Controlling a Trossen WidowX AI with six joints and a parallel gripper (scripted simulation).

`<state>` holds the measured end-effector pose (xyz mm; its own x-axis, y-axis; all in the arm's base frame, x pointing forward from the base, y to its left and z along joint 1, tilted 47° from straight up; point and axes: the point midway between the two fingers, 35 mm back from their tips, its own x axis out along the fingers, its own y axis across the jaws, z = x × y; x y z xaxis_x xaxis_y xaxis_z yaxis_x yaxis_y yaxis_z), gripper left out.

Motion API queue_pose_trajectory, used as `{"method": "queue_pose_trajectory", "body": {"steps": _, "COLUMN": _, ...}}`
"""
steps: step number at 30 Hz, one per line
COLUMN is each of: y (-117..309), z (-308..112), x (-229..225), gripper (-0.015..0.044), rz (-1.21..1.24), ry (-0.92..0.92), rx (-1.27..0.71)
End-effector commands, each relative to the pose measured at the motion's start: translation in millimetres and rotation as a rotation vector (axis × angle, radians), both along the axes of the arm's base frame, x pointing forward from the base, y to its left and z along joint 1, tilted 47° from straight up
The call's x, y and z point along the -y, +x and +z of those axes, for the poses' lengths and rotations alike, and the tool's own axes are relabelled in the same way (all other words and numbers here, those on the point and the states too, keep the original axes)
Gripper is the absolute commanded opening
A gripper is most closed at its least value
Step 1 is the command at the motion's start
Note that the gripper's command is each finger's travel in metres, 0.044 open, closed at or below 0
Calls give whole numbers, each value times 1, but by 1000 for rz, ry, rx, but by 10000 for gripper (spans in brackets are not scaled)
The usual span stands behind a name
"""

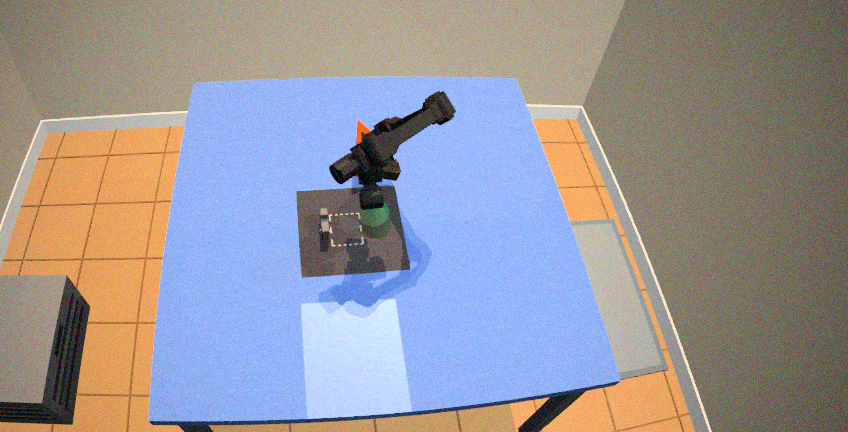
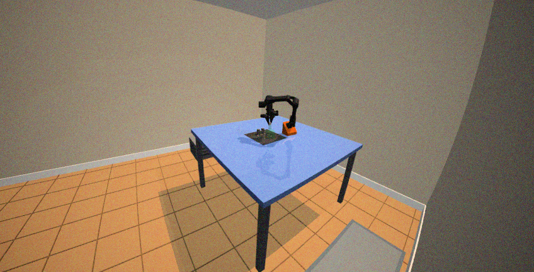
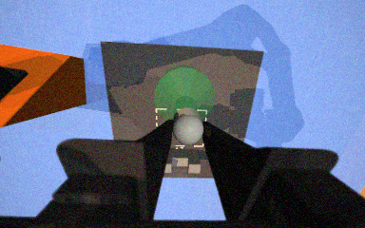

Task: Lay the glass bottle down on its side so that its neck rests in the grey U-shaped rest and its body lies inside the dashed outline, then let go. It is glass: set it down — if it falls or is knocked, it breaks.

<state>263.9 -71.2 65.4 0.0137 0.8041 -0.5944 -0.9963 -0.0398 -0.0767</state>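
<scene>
The glass bottle (image 1: 374, 215) (image 2: 271, 133) (image 3: 184, 83) has a round green body, which lets the dark mat (image 1: 315, 264) (image 2: 264, 141) (image 3: 123, 130) show through, and above it a narrower neck with a smooth, rounded, pale grey top. Whether some liquid is in this bottle, I cannot tell. The jaws of the black gripper (image 1: 372, 204) (image 2: 269, 124) (image 3: 188, 127) are closed around the bottle at its neck, with the two dark fingers pointing downward, one on each side. The bottle is about upright; a small tilt is hard to judge, and I cannot tell if its bottom touches the mat. In the top view, its body appears just beside the dashed outline (image 1: 345, 214) (image 3: 163, 109), at the side away from the rest, and it is not laid down. The outline is a white, four-sided figure of short dashes. Near its opposite side is the grey U-shaped rest (image 1: 324, 222) (image 2: 258, 131) (image 3: 180, 161), with blocky, square-edged posts; the neck is apart from it. The mat is flat, four-cornered and brown-grey, and it lies on the blue table (image 1: 238, 308) (image 2: 269, 172) (image 3: 189, 199), where a paler rectangle shows too. The arm stands on an orange, wedge-like base (image 1: 360, 128) (image 2: 286, 129) (image 3: 51, 68). Beside the table there is a grey box-shaped cabinet (image 1: 23, 332) (image 2: 194, 150) with dark slatted sides; its inside is hidden. The floor (image 1: 101, 237) (image 2: 112, 209) has square orange tiles with thin dark joints.
</scene>
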Motion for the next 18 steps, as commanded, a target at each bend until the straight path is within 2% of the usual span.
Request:
{"method": "queue_pose_trajectory", "body": {"steps": 1, "y": 1, "z": -6, "x": 8, "gripper": 114, "rz": 1, "ry": -10, "rx": 2}}
{"method": "queue_pose_trajectory", "body": {"steps": 18, "y": 2, "z": -15, "x": 17, "gripper": 114, "rz": -4, "ry": 26, "rx": -8}}
